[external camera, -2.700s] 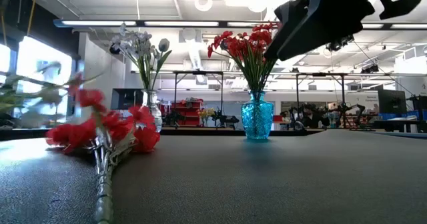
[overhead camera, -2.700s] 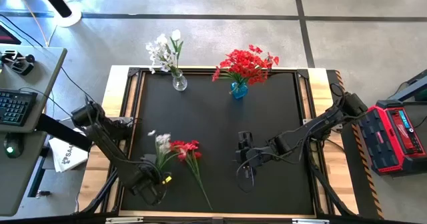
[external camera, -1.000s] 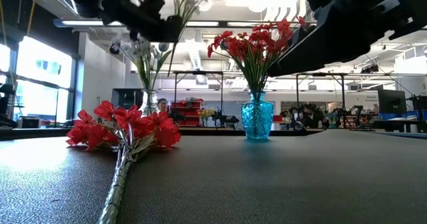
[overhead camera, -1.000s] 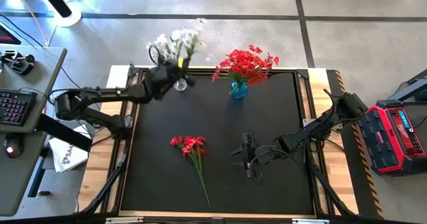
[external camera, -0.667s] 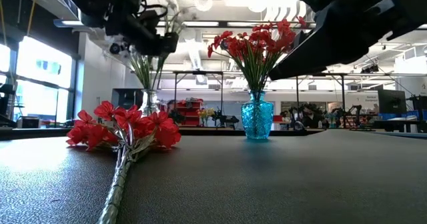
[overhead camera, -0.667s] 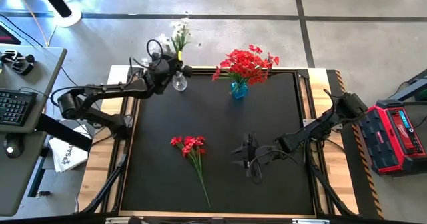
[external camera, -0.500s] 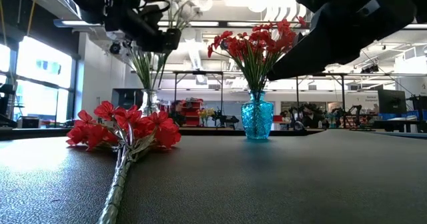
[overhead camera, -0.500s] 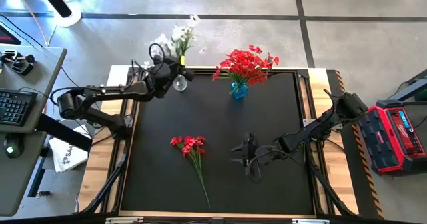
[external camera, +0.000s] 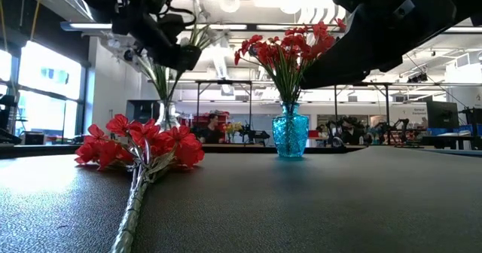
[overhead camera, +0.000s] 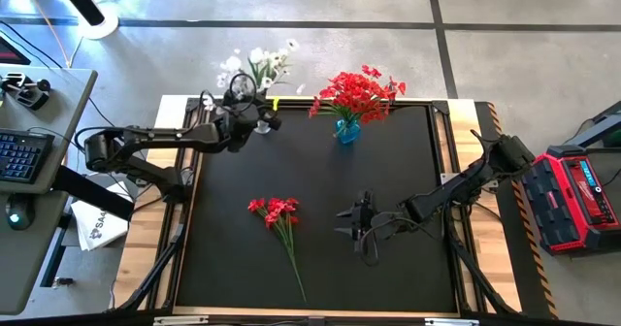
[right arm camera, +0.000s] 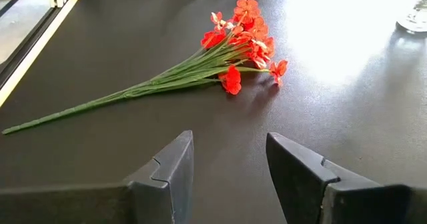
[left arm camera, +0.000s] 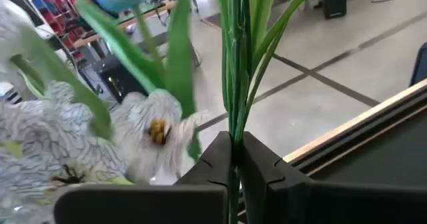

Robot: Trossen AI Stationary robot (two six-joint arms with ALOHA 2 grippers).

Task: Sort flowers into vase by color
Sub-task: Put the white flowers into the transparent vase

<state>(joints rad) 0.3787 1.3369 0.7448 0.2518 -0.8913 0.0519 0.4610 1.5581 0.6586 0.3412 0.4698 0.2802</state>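
Note:
A white-bloomed sprig [overhead camera: 257, 62] stands over the clear vase [external camera: 167, 114] at the table's far edge, left of middle. My left gripper [overhead camera: 248, 120] is shut on its green stems just above the vase; it also shows in the low view [external camera: 162, 48]. Other white flowers stand in that vase. A blue vase [overhead camera: 347, 130] to its right holds red flowers [overhead camera: 357, 91]. One red sprig [overhead camera: 277, 215] lies flat on the black mat, blooms toward the far edge. My right gripper [overhead camera: 357, 225] is open and empty to the right of it, and it faces the sprig [right arm camera: 233, 57]. My left gripper pinches the white sprig's bundle of green stems [left arm camera: 233, 127] between its two fingers, below the blooms [left arm camera: 143, 127]. The fingers come about level from the table's left and lie across the stems. The sprig stands nearly upright, blooms up; its lower end reaches down below the fingers.
The black mat [overhead camera: 408, 161] has a raised wooden frame around it. A desk with a keyboard [overhead camera: 19, 156] stands off the table's left, and a red case [overhead camera: 577, 195] off its right. A person [external camera: 213, 125] shows far back in the room.
My left gripper has come down a little over the clear vase with the white sprig, which has swayed and now leans with its blooms beyond the far edge. My right gripper has kept still, and the red sprig has not moved.

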